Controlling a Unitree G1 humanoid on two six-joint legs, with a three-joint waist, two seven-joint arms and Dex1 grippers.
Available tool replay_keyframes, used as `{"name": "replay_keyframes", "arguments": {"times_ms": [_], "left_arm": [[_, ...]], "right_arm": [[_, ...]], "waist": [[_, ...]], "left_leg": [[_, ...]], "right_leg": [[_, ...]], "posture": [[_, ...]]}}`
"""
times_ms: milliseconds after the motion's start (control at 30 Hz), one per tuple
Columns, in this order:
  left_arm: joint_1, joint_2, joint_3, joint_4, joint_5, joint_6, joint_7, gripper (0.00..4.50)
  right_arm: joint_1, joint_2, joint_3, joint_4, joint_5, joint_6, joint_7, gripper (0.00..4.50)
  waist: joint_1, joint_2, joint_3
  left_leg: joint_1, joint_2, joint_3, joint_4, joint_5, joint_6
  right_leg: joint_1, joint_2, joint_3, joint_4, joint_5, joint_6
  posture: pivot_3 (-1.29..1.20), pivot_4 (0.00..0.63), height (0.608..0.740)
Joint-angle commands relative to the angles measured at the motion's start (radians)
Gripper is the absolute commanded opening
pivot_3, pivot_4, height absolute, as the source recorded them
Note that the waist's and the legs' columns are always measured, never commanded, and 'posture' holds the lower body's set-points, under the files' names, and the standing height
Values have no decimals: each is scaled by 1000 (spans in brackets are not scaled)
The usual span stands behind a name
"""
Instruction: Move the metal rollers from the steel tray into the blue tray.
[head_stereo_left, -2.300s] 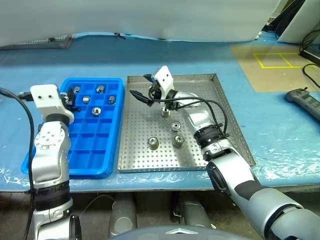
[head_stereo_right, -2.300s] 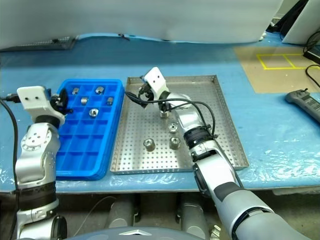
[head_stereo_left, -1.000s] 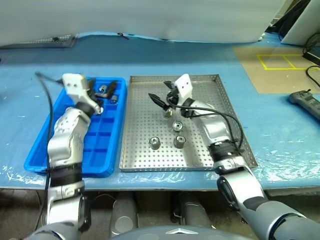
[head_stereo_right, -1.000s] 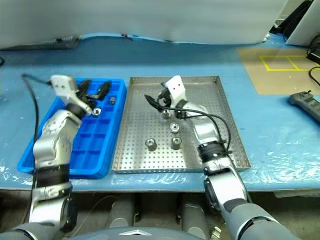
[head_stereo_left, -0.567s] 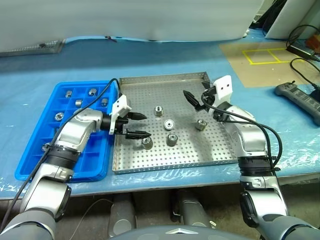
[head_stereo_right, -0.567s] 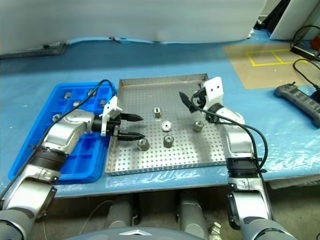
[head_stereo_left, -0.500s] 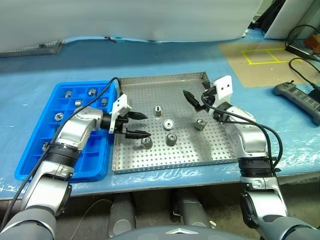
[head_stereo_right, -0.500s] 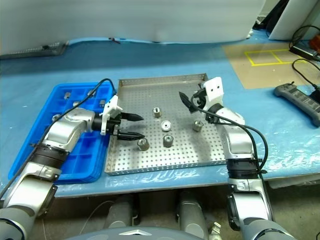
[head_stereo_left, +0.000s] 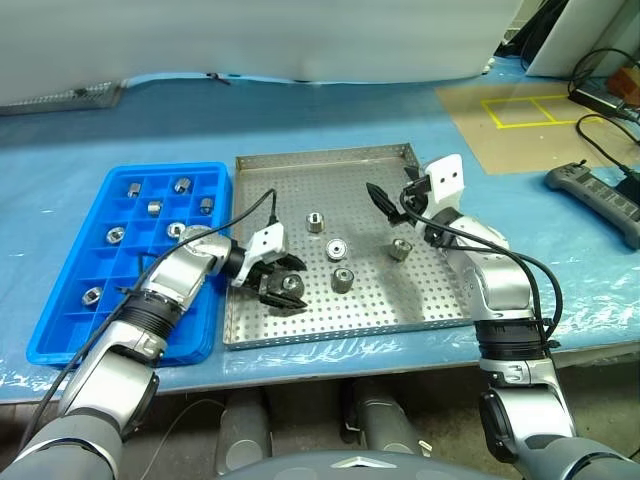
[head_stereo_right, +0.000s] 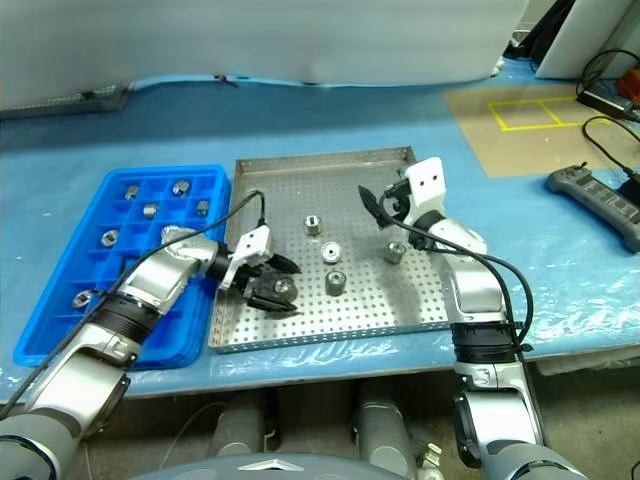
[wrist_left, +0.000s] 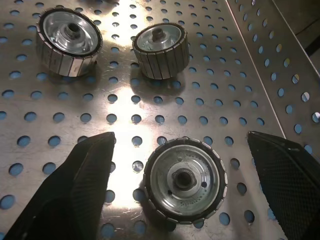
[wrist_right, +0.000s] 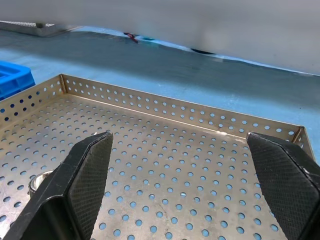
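Nearest thing: left gripper (head_stereo_left: 285, 284) is down low over the near-left part of the steel tray (head_stereo_left: 440, 300), fingers spread w/ one roller (wrist_left: 185, 179) sitting between them, upright on the perforated floor. Can't tell if either finger is touching it yet; in the wrist view there's a gap on both sides.

Just right of that and a bit farther, another roller (head_stereo_left: 342, 279), standing upright. Then a flatter-looking one (head_stereo_left: 336, 247) a little farther back, hole facing up. One more (head_stereo_left: 400, 248) to the right of those, looks tilted, and a small one (head_stereo_left: 316, 221) farther in, roughly mid-tray. So 5 rollers on the steel tray incl. the one at the left gripper.

Right gripper (head_stereo_left: 392, 200) hangs above the far-right part of the tray, fingers wide apart, nothing in them, pointing left-ish over the tray floor.

Blue tray (head_stereo_left: 60, 340) sits just left of the steel tray, edges nearly touching. It has rollers in the far compartments: 4 along the far rows (head_stereo_left: 181, 185), a couple in the next row (head_stereo_left: 115, 235), plus one (head_stereo_left: 91, 296) nearer on the left side. Near compartments look bare.

Far right on the table, a black remote (head_stereo_left: 590, 193).
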Motion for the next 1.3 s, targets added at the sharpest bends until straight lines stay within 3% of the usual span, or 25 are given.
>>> {"name": "replay_keyframes", "arguments": {"times_ms": [33,200,333,600,1000,1300], "left_arm": [[-26,11,3,33,34,-45,2,3305],[-66,-79,162,31,-102,51,117,1724],[-114,-149,399,-4,-272,207,329,1724],[-122,-147,664,-4,-214,140,909,1724],[202,-112,713,-534,-189,386,1206,1724],[319,-126,738,-629,-200,534,1289,1724]], "right_arm": [[-10,-8,-3,-43,4,-11,-6,4500],[-21,-1,5,-17,3,-23,-7,4500],[-57,7,20,45,4,-43,13,4500],[-193,64,74,275,-6,-144,87,4500],[-376,124,111,647,-45,-334,198,4500],[-411,122,102,730,-60,-394,225,4500]], "waist": [[-1,0,0],[0,0,0],[4,0,0],[9,0,0],[99,0,0],[108,0,0]], "left_leg": [[0,0,0,0,0,0],[0,0,0,0,0,0],[-4,0,0,2,0,0],[-4,-4,-2,2,0,1],[-17,4,-4,7,-1,5],[-12,5,-4,9,1,1]], "right_leg": [[0,0,0,0,0,0],[0,0,0,0,0,0],[-1,0,-1,0,0,-1],[-2,0,-2,1,0,-1],[-9,-1,-10,3,-1,-4],[-8,-1,-9,10,-2,-4]], "posture": [[-204,150,740],[-177,150,740],[-125,150,740],[68,150,740],[222,150,740],[218,150,740]]}}
